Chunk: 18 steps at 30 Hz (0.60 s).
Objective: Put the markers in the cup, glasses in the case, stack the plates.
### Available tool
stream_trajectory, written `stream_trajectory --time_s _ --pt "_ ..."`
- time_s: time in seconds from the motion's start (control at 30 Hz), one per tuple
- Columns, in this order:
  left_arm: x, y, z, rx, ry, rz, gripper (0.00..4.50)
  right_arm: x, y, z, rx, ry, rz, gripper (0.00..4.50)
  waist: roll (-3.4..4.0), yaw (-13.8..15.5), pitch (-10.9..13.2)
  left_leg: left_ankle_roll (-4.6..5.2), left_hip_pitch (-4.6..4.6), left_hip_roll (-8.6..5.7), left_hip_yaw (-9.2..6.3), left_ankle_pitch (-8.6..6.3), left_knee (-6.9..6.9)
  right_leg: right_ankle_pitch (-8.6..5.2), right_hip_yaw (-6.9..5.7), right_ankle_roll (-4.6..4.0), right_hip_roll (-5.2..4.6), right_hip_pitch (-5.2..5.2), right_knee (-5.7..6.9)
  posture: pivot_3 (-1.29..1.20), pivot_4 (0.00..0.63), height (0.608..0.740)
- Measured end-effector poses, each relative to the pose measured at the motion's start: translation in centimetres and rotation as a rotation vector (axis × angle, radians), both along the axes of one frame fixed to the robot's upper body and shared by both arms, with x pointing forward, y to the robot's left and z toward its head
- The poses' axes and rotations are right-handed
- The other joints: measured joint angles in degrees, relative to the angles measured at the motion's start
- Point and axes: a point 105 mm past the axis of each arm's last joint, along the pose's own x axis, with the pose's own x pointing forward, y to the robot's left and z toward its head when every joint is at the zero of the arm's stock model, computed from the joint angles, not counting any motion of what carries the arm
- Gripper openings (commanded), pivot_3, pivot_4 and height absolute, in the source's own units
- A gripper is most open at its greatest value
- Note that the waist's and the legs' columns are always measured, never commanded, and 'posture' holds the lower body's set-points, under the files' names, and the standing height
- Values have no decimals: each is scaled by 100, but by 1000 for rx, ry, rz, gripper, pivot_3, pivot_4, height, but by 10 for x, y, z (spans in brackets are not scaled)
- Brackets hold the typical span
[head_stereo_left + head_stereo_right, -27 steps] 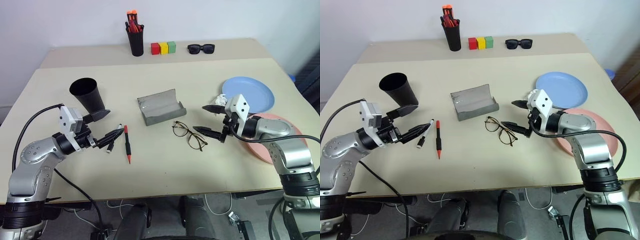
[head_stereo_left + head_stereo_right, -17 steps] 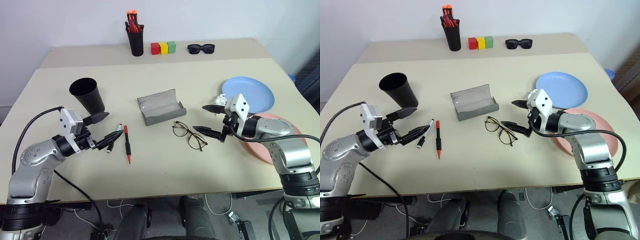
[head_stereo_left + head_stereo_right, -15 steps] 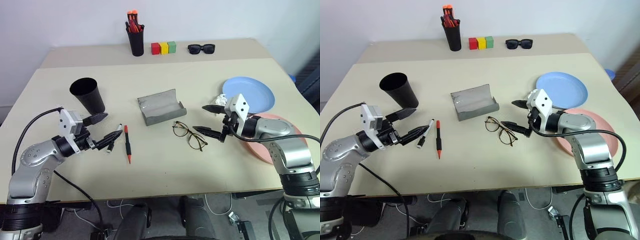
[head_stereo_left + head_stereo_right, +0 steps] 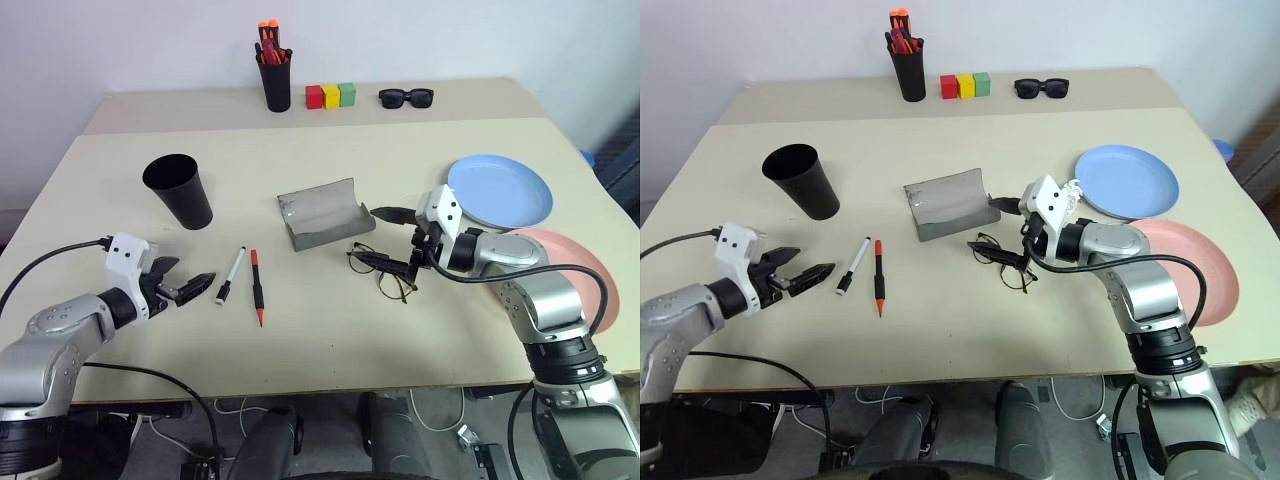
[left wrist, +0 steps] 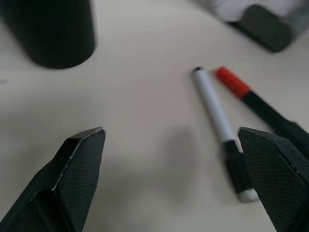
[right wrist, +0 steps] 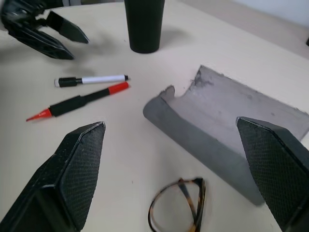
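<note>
1. Left gripper [image 4: 188,288]: fingers spread wide, holding nothing, low over the desk [image 4: 330,340] and aimed at the markers, just short of them; the spread suits taking a slim marker between the pads.
2. Right gripper [image 4: 385,240]: fingers apart and empty, one above the near end of the case, the other at the glasses' frame; whether it touches the frame cannot be told. The pose looks like an approach to lift the glasses.
3. White-barrelled marker [image 4: 230,275]: lies flat on the desk, black cap toward the left gripper, nearest of the pair to it.
4. Red-and-black marker [image 4: 256,286]: lies flat just beside the first, roughly parallel, red tip toward the desk's near edge. Neither marker is in the cup yet.
5. Cup [image 4: 180,190]: black, upright, mouth open, behind the markers on the left arm's side, a short carry for that arm.
6. Glasses [image 4: 385,272]: thin dark frame, resting on the desk just in front of the case, not yet inside.
7. Case [image 4: 322,212]: grey shell, lying open with its hollow upward, ready to receive the glasses.
8. Blue plate [image 4: 500,190] and pink plate [image 4: 575,275]: side by side at the right, edges close, unstacked.
9. Far edge, untouched: pen holder [image 4: 274,82], coloured blocks [image 4: 330,95], sunglasses [image 4: 405,97].
</note>
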Motion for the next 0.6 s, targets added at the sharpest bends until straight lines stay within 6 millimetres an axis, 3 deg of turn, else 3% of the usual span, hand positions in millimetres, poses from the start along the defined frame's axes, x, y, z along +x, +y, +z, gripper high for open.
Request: stream_trajectory --time_s 0.17,0.4,0.6 --pt "8 -20 16 -43 48 16 4500 -3 13 2 33 -12 28 4451 0 -43 0 -1 3 0 -9 0 -2 0 0 0 1 -2 1 0 150 740" --pt "8 -32 9 -15 207 64 4500 -3 16 4 58 -44 36 4451 0 -27 0 -5 2 -8 -10 2 -2 0 0 0 2 -3 4 0 150 740" --pt "5 -56 3 22 323 28 4500 -4 14 -2 61 -31 22 4451 -2 -26 -1 -9 1 -13 -8 4 -1 0 -1 0 2 -1 5 0 150 740"
